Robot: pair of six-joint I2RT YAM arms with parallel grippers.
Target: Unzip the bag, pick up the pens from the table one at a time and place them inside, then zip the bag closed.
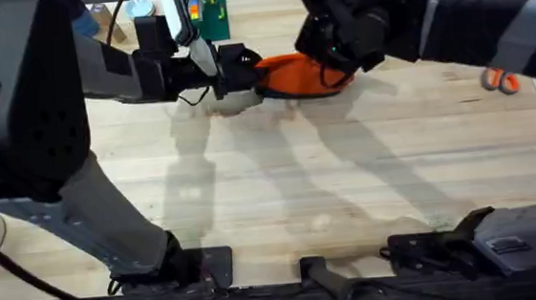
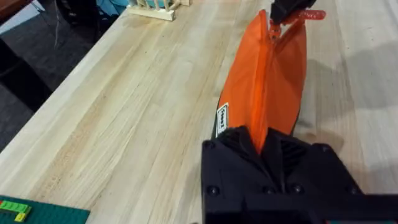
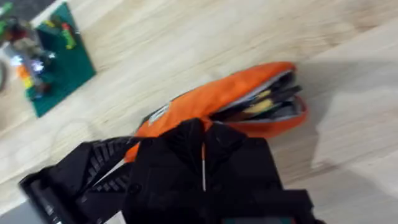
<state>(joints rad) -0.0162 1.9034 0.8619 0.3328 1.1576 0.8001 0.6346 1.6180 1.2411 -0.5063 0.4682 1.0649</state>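
On the light wooden plank bench [image 1: 280, 178], the left claw [image 2: 267, 146] pinches one end of the bright orange fabric pouch [image 2: 267, 81]; the right claw [image 2: 283, 15] grips its zipper pull

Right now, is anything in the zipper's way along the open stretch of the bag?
Possibly. The bag gapes at the end away from the left pincer, and pens lie just inside the mouth; whether they poke above the teeth I cannot tell.
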